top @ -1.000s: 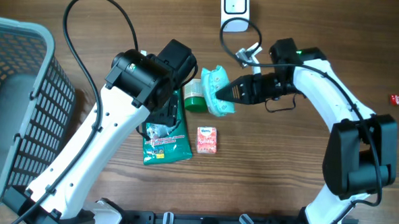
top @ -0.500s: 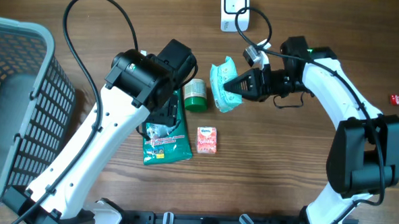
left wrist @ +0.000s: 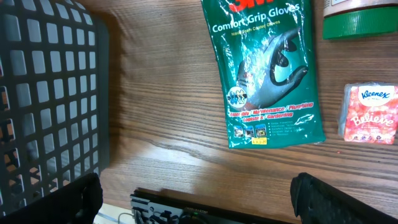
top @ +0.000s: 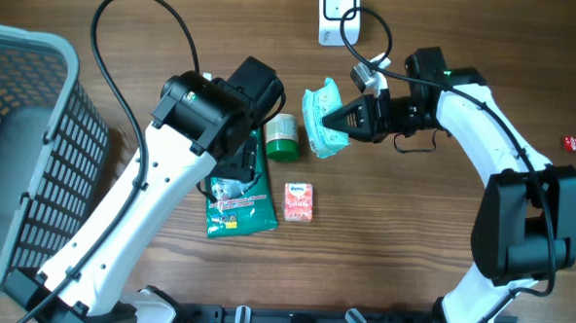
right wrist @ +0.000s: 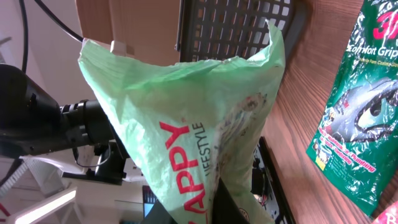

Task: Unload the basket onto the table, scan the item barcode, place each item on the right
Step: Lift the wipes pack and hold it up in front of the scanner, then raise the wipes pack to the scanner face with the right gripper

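Bare table lies right of the tissue pack; the basket walls off the left.

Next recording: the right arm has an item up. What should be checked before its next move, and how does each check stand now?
1. Right end effector shut on the green bag: ok.
2. Bag lifted off the table: ok, going by the right wrist view.
3. Barcode turned toward the scanner: cannot tell; no barcode shows in any view.
4. Space between bag and scanner free of other items: ok.
5. Left end effector open and empty, above the glove pack, out of the way: ok.
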Robot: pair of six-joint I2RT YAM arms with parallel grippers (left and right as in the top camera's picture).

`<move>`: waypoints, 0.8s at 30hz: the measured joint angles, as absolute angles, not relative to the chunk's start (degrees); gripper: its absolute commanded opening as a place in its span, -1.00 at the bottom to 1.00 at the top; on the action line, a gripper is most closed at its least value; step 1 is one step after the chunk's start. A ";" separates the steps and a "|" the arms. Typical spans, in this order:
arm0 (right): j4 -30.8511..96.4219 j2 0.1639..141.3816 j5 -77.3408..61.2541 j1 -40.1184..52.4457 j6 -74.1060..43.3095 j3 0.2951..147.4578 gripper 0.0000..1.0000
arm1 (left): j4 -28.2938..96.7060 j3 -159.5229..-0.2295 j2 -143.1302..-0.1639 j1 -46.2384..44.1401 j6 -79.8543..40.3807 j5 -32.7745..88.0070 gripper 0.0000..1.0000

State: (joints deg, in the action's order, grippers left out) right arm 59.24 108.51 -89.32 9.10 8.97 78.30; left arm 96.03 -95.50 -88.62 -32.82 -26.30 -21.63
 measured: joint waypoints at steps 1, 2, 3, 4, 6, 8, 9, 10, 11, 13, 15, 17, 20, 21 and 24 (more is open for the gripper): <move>59.24 108.51 -89.32 9.10 8.99 78.28 -0.91 | 96.03 -95.50 -88.62 -32.82 -26.30 -21.63 1.00; 59.24 108.51 -89.32 9.10 8.99 78.28 -0.91 | 96.03 -95.50 -88.62 -32.82 -26.30 -21.63 1.00; 59.24 108.51 -89.30 9.10 8.99 78.28 -0.91 | 96.03 -95.50 -88.62 -32.82 -26.30 -21.63 1.00; 59.27 108.51 -89.21 9.10 8.99 78.28 -0.91 | 96.03 -95.50 -88.62 -32.82 -26.30 -21.63 1.00; 59.27 108.51 -88.62 9.10 8.97 78.28 -0.91 | 96.03 -95.50 -88.62 -32.82 -26.30 -21.63 1.00; 59.29 108.51 -88.16 9.10 8.99 78.28 -0.91 | 96.03 -95.50 -88.62 -32.82 -26.30 -21.63 1.00; 59.33 108.51 -87.79 9.10 8.99 78.28 -0.91 | 96.03 -95.50 -88.62 -32.82 -26.30 -21.63 1.00; 59.51 108.51 -87.35 9.10 8.99 78.28 -0.91 | 96.03 -95.50 -88.62 -32.82 -26.30 -21.63 1.00; 60.10 108.51 -86.83 9.10 8.99 78.28 -0.91 | 96.03 -95.50 -88.62 -32.82 -26.30 -21.63 1.00; 61.89 108.51 -85.78 9.10 8.99 78.24 -0.92 | 96.03 -95.50 -88.62 -32.82 -26.30 -21.63 1.00; 63.57 108.51 -85.17 9.10 8.97 78.22 -0.91 | 96.03 -95.50 -88.62 -32.82 -26.30 -21.63 1.00; 64.31 108.51 -85.03 9.10 8.86 78.22 -0.91 | 96.03 -95.50 -88.62 -32.82 -26.30 -21.63 1.00; 64.27 108.51 -85.06 9.10 7.33 78.22 -0.91 | 96.03 -95.50 -88.62 -32.82 -26.30 -21.63 1.00; 64.07 108.51 -85.08 9.10 6.31 78.22 -0.91 | 96.03 -95.50 -88.62 -32.82 -26.30 -21.63 1.00; 63.96 108.51 -85.08 9.10 1.02 78.22 -0.91 | 96.03 -95.50 -88.62 -32.82 -26.30 -21.63 1.00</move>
